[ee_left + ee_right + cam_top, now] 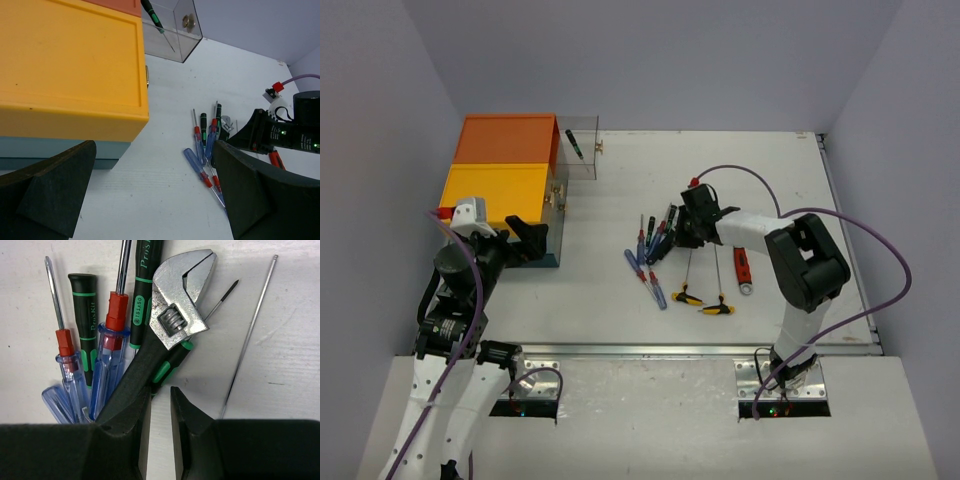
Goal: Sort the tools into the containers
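The containers are a teal box unit (556,254) with an orange top (506,139) and a yellow top (494,192). One clear drawer (582,146) is pulled out and holds a green-black screwdriver (575,145). Loose tools lie mid-table: blue and red screwdrivers (650,275), green-black drivers (85,305) and an adjustable wrench (175,305). My right gripper (160,392) hovers low over this pile, jaws a narrow gap apart, bare table between them, its tips at the wrench handle. My left gripper (155,165) stands wide open beside the teal box (60,147), holding nothing.
Two yellow T-handle hex keys (686,296) (717,308) and a red-handled tool (742,268) lie near the front right of the pile. A small brass latch (599,148) sticks out of the drawer front. The table's metal front edge (700,349) runs ahead of the arm bases.
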Available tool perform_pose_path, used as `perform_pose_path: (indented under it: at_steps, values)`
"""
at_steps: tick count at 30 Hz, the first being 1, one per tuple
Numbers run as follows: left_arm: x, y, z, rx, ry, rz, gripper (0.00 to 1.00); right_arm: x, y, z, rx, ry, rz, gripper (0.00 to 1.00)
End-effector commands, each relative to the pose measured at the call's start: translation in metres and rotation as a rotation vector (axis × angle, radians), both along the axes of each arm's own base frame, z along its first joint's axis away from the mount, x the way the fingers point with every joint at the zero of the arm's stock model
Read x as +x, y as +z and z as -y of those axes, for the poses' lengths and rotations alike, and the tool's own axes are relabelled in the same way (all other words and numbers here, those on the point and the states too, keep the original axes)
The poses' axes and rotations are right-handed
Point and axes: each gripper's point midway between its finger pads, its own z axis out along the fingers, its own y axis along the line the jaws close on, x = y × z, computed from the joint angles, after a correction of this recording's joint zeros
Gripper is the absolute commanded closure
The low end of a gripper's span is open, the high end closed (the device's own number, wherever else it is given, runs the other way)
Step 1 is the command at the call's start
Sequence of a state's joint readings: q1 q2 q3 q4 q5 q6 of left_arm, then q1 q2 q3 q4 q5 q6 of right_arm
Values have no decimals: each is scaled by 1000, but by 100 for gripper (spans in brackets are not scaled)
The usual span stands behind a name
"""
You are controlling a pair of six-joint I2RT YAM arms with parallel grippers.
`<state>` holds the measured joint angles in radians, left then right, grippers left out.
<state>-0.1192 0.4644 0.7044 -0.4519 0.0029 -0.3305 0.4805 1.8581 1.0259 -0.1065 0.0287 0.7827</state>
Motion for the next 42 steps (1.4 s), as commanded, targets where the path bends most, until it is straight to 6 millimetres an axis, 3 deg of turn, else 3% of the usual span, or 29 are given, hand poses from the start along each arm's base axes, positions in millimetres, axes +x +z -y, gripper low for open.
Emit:
perform_pose_path:
  at_steps: [1,6,8,10,12,15,22,25,29,32,35,40,42]
  values:
    - [2,12,5,-6,-25,54,0,16,2,-13,23,-8,18,77]
    - [3,11,6,-6,-29,48,0,15,-12,-10,-4,-23,-22,64]
    - [3,11,6,-5,-30,47,0,14,-19,-6,-33,-37,-38,63]
    - [3,11,6,-5,-28,47,0,11,-21,0,-74,-53,-30,68]
    - [3,11,6,-6,-30,49,0,8,-18,9,-122,-68,-7,81]
    - [3,11,7,-5,-35,46,0,6,-12,19,-170,-61,-6,86]
    - [2,13,6,-7,-29,56,0,-3,-21,39,-308,-13,-63,86]
    - [1,13,7,-8,-34,58,0,-15,-27,50,-366,23,-97,81]
    - [1,13,7,-7,-35,58,0,-20,-27,52,-377,57,-107,83]
    - [1,14,7,-8,-34,63,0,-18,-21,52,-387,74,-105,85]
    - [1,15,6,-8,-29,66,0,-17,-15,53,-394,78,-98,98]
    - [1,14,6,-7,-29,63,0,-11,27,47,-323,63,13,100]
    - [1,13,5,-7,-27,60,0,-6,56,52,-330,34,80,100]
